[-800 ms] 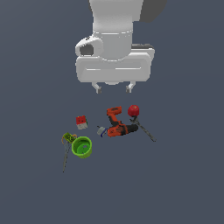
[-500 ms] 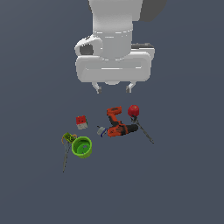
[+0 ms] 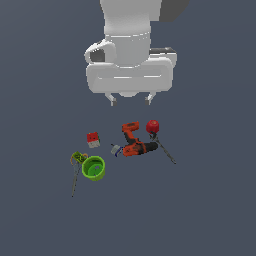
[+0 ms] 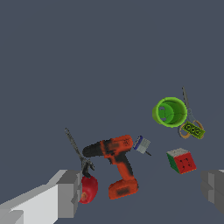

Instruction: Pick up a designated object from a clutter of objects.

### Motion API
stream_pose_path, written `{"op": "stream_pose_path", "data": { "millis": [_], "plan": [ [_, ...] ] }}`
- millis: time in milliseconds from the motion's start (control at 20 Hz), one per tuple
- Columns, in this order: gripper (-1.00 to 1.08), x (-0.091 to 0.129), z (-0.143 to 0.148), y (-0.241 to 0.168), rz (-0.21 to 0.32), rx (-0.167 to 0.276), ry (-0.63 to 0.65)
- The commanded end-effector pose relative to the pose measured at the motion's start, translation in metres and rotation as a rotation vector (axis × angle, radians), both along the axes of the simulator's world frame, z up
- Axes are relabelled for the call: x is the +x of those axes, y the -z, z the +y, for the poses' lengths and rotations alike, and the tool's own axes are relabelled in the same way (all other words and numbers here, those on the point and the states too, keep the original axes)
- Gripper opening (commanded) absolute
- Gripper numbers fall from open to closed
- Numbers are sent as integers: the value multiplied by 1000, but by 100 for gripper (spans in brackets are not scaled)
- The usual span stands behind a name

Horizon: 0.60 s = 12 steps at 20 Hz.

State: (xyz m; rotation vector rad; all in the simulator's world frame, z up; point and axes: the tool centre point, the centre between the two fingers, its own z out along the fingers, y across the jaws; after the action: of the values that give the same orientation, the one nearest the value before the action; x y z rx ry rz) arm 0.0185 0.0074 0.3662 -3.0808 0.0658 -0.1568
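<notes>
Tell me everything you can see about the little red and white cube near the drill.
The cube is a small puzzle-style block: the wrist view shows a red face with a faint grid, a white face and a green one. It rests slightly tilted on the dark floor, apart from everything, left of the power drill and behind the green cup in the exterior view. The gripper hangs open well above, not touching it.

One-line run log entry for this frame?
phase: pre-grasp | hand: open, empty, above clutter | target: small red-and-white cube, untouched, apart from orange-black power drill | contact: none
</notes>
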Motion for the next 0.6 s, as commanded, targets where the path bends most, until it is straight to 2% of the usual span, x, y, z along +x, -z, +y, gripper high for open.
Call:
{"op": "stream_pose_path", "data": {
  "millis": [0, 250, 550],
  "plan": [
    [100, 0, 0, 1, 1, 1, 4],
    [100, 1, -7, 12, 6, 6, 48],
    [100, 3, -26, 40, 21, 19, 162]
  ]
}}
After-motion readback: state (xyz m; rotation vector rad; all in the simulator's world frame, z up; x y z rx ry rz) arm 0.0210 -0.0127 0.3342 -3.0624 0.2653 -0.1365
